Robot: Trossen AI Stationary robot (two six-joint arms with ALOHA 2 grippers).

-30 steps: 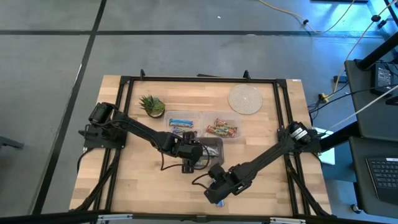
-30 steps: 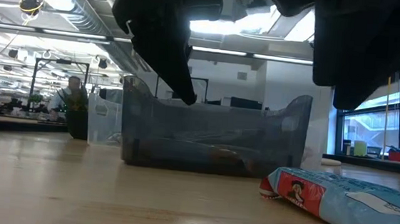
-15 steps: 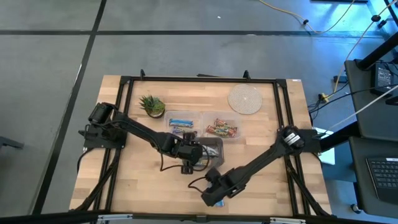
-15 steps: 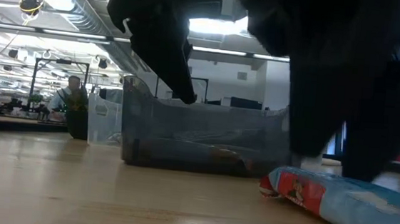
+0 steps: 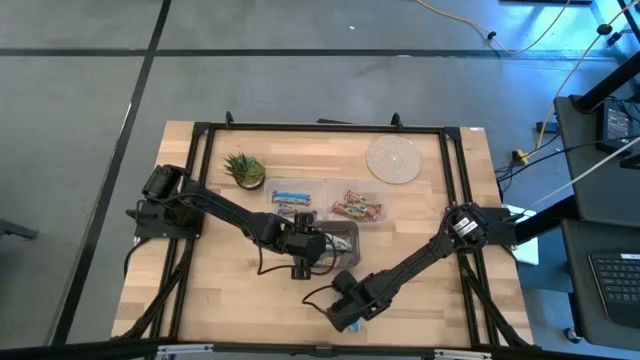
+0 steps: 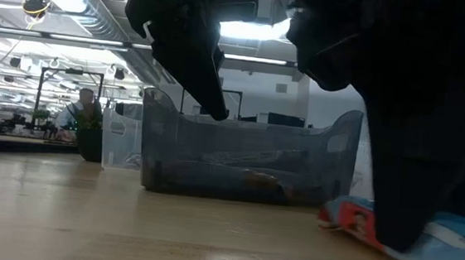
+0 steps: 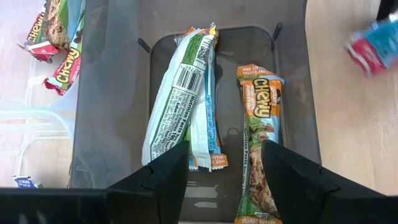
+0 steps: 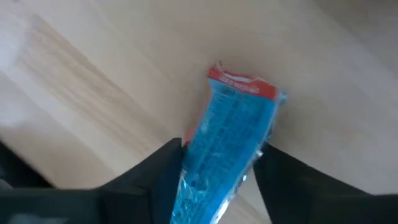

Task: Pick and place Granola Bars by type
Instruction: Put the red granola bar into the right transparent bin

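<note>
The left gripper point(image 5: 311, 262) hangs with jaws spread over the smoky clear plastic bin point(image 7: 289, 93), unmoved over the past second. The right gripper point(image 8: 219, 163) has dropped from above, jaws now straddling the blue foil-wrapped granola bar point(image 8: 231, 130) with its red end, flat on the counter point(image 5: 230, 290); a pickup looks imminent.

A blue granola bar point(image 8: 233, 140) with a red end is seen lying on the pale wooden table point(image 8: 93, 81). The red end points away from the camera. The bar is flanked by the two dark fingers point(image 8: 155, 171) of the right gripper point(image 8: 217, 171), one on each long side, with the wrapper lying between them. Whether the wrapper is pressed by the fingers cannot be told.
</note>
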